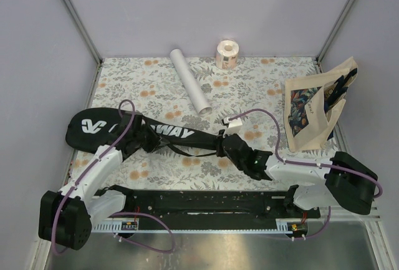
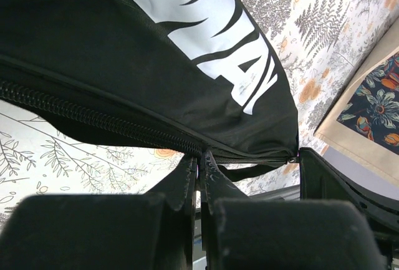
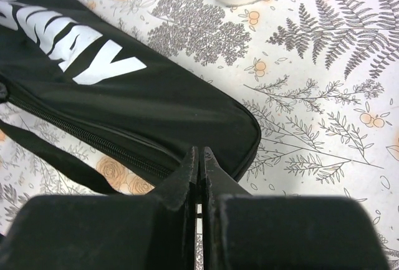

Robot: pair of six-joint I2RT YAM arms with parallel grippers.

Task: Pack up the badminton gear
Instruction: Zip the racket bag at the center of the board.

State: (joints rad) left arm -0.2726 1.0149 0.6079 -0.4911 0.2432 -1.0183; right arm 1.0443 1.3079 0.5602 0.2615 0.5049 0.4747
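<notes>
**A:** Start from the arms. What does the left gripper (image 2: 201, 161) do?

**B:** Its jaws are pressed together. The zip (image 2: 93, 118) of the racket bag (image 1: 93, 126) runs straight in between them. I judge that it pinches the bag there, on the near long edge and close to the middle, to keep the cloth tight.

**A:** And the right gripper (image 3: 201, 156)?

**B:** It is closed too, and I see no gap. It sits on the same near edge, but at the narrow end of the bag, and it seems to nip the hem. Two holds on one bag are sensible: one can anchor while the other pulls.

**A:** How does the bag lie?

**B:** It lies lengthwise across the table (image 1: 262, 89), with the wide end to the left and the lettering up.

**A:** And the rackets?

**B:** I do not see them. The part of the zip that shows looks closed, so perhaps they are inside. I cannot tell.

**A:** What is behind the bag?

**B:** The white tube (image 1: 190, 88) lies on its side just behind the narrow part of the bag, apart from it, and is not yet packed. Further behind the bag a paper roll (image 1: 227, 53) stands on end. The tote bag (image 1: 315, 114) is to the right of the narrow end and a little further back, well apart. I think it is not part of this job.
</notes>
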